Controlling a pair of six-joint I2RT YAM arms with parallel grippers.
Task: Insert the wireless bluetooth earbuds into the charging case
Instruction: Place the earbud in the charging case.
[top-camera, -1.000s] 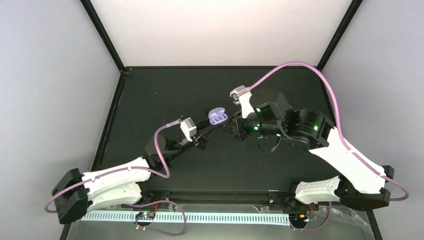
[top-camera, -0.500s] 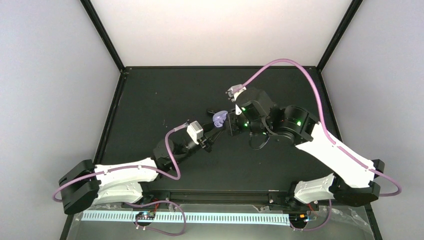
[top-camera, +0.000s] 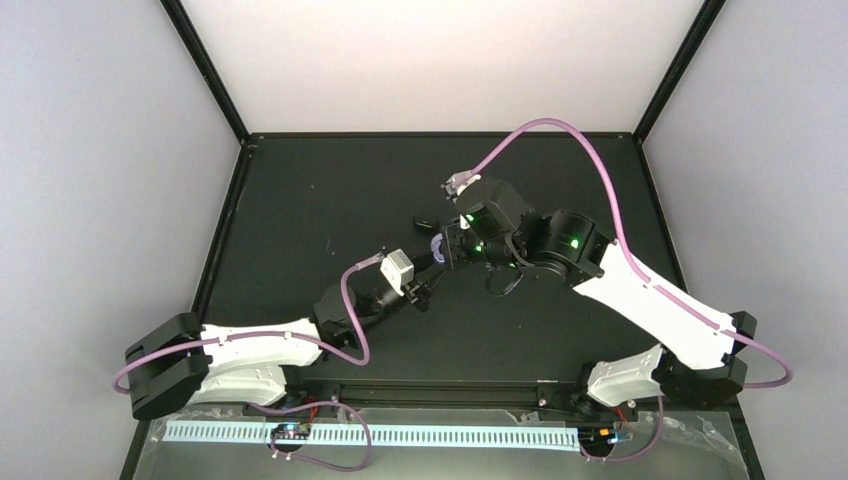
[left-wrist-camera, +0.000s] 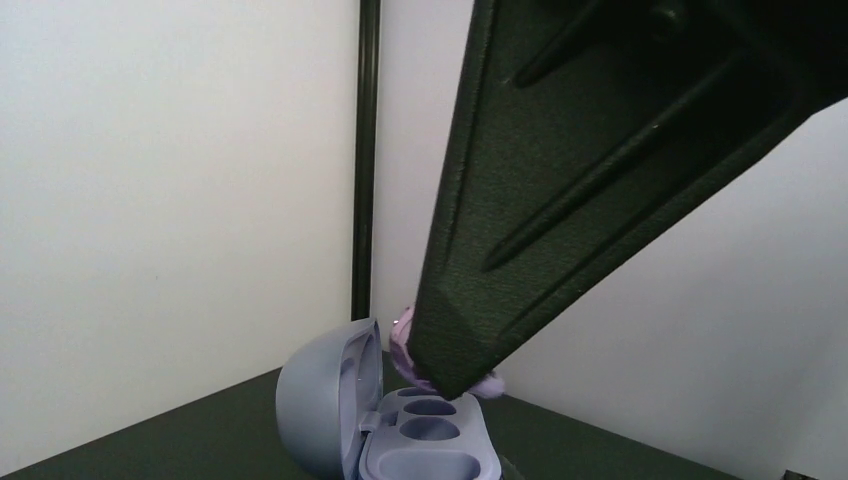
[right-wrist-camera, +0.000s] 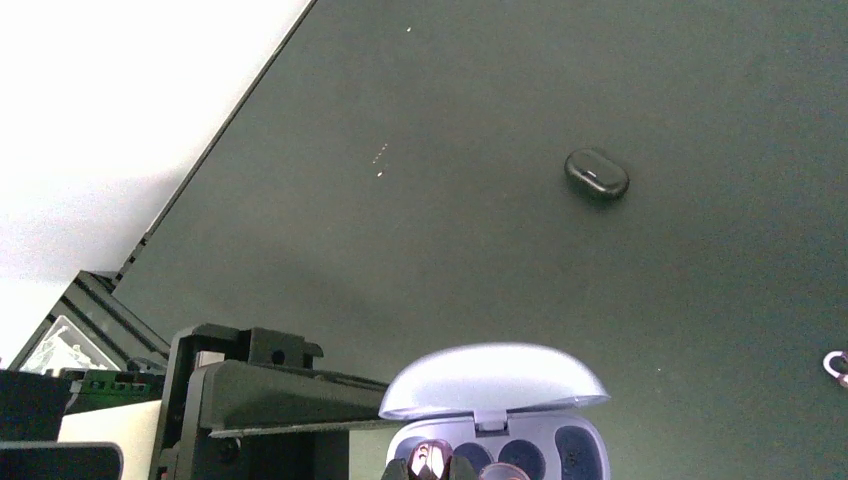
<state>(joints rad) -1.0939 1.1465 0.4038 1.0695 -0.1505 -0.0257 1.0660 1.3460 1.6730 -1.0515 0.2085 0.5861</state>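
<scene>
The charging case (left-wrist-camera: 425, 440) stands open, its lid (left-wrist-camera: 320, 395) up and pale lavender sockets showing. In the top view only a sliver of the case (top-camera: 437, 246) shows under the right gripper. My left gripper (top-camera: 430, 266) reaches to the case's left side and appears shut on it; its finger (right-wrist-camera: 290, 400) lies against the case (right-wrist-camera: 495, 385) in the right wrist view. My right gripper (top-camera: 448, 250) is shut on a glossy purple earbud (right-wrist-camera: 428, 460) right above the left socket. In the left wrist view the right finger (left-wrist-camera: 560, 200) points down with the earbud (left-wrist-camera: 403, 340) at its tip. The second earbud cannot be made out.
A small black oval object (right-wrist-camera: 597, 174) lies on the dark table beyond the case; it also shows in the top view (top-camera: 424, 222). A tiny ring-like bit (right-wrist-camera: 836, 365) lies at the right. Black frame posts and pale walls bound the table.
My right gripper has moved left and down over the open case, which it now mostly covers from above. My left arm has shifted a little to the right and nearer.
</scene>
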